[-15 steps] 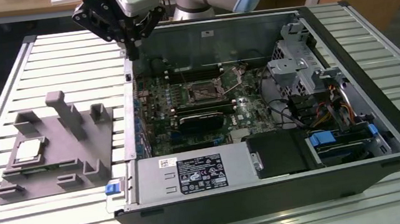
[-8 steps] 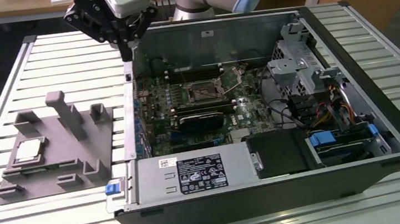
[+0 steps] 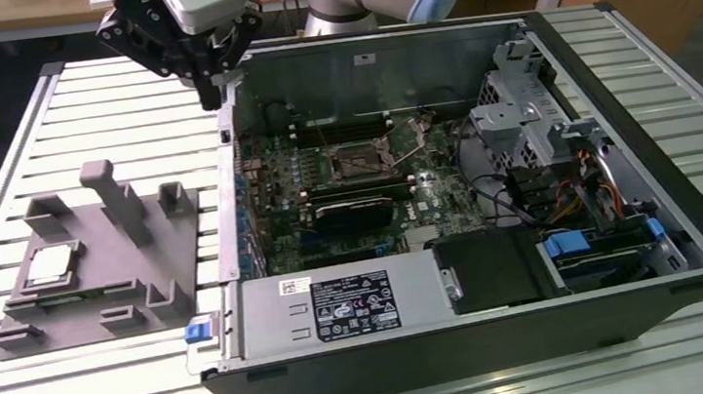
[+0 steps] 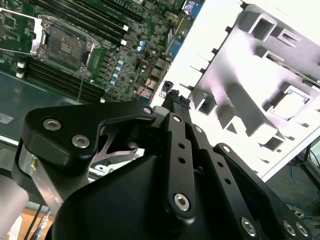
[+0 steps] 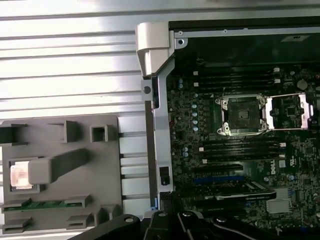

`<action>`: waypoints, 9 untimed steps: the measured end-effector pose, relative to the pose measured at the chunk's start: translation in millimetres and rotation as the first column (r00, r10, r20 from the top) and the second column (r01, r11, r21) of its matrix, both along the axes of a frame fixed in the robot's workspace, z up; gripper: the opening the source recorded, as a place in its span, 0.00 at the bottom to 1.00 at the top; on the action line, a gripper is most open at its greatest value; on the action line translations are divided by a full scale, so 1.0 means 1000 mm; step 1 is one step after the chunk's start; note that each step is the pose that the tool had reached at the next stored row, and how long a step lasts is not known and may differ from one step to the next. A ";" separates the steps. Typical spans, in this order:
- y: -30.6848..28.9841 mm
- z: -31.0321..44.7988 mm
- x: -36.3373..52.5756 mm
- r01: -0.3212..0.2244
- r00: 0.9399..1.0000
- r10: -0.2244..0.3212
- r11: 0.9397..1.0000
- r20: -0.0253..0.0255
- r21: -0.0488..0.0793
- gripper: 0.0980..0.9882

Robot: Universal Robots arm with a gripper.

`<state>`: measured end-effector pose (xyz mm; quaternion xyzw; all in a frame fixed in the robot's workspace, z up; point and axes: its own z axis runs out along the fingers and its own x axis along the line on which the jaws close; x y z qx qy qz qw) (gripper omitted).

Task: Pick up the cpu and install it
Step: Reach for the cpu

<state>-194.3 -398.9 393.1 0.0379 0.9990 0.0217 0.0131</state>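
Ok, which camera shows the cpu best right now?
The exterior view: the cpu lies whole and unobstructed in the grey holder. In the first wrist view a holder post overlaps the cpu; in the second wrist view bright glare whitens the cpu.

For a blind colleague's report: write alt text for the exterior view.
The shut gripper hangs empty above the open computer case at its wall on the exterior view's left. The cpu lies in the grey holder block beside the case; the motherboard socket is empty.
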 end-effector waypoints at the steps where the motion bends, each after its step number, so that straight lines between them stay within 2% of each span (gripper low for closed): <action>1: 0.0000 0.0000 -0.0012 0.000 1.000 0.000 1.000 0.000 0.000 0.01; 9: 0.0000 -0.0001 -0.0103 0.000 1.000 0.000 1.000 0.000 0.000 0.01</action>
